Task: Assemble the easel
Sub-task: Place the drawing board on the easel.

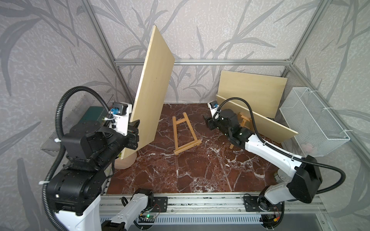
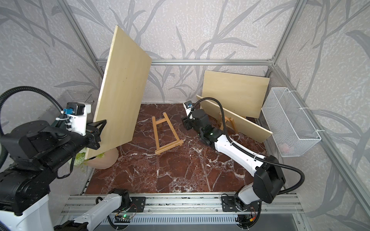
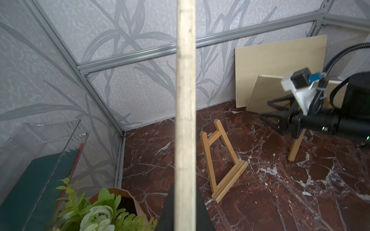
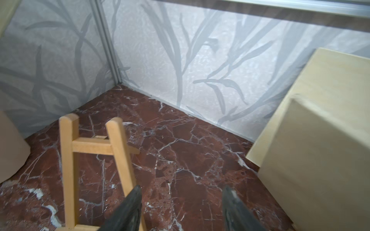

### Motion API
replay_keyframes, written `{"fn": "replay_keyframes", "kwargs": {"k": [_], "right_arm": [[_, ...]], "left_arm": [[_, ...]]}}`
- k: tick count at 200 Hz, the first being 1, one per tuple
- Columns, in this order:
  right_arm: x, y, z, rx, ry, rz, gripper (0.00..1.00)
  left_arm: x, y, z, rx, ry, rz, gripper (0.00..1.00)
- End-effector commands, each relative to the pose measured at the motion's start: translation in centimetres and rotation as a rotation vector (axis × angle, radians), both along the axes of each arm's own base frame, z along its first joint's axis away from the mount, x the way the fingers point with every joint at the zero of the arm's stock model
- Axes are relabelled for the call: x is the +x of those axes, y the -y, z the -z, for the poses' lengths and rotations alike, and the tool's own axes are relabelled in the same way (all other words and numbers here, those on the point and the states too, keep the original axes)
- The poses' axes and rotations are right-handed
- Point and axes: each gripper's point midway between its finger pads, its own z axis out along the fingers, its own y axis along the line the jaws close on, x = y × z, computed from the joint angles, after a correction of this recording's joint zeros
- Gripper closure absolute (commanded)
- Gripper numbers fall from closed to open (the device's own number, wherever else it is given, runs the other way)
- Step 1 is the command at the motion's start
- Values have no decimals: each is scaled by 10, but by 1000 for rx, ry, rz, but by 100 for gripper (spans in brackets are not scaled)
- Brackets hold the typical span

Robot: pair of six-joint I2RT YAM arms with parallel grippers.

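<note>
Right now the small wooden easel (image 3: 209, 164) stands upright on its legs at the middle of the marble counter (image 1: 200, 170). From my seat it leans back, with the narrow top toward 12 and the back wall. Its ledge (image 1: 187, 147) is nearest me, swung a touch toward 5. My left pincer (image 1: 134, 128) is clenched on one edge of a big plywood board (image 1: 152, 90), held up tilted at 9 o'clock. My right pincer (image 4: 182, 189) hangs at about 2 o'clock of the easel's top, jaws spread with nothing between them. I judge the easel light and stiff but spindly. It will likely skate on the polished stone, and its rear strut could swing loose. I'd pinch one side rail close to the upper crossbar, across its thin width.
</note>
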Motion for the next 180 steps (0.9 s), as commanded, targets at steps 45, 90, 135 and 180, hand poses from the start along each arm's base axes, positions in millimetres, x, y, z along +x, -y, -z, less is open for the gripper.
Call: {"fn": "replay_keyframes", "kwargs": {"k": [45, 90, 135, 180], "right_arm": [[19, 90, -31, 123, -51, 221, 38], [24, 97, -32, 132, -71, 235, 39], [26, 104, -37, 135, -71, 262, 39], [20, 108, -47, 132, -53, 259, 39]], "left_arm": [[-29, 7, -34, 106, 168, 90, 100], [-29, 22, -11, 70, 75, 174, 100], [-14, 33, 21, 46, -37, 231, 100], [12, 47, 39, 58, -86, 308, 100]]}}
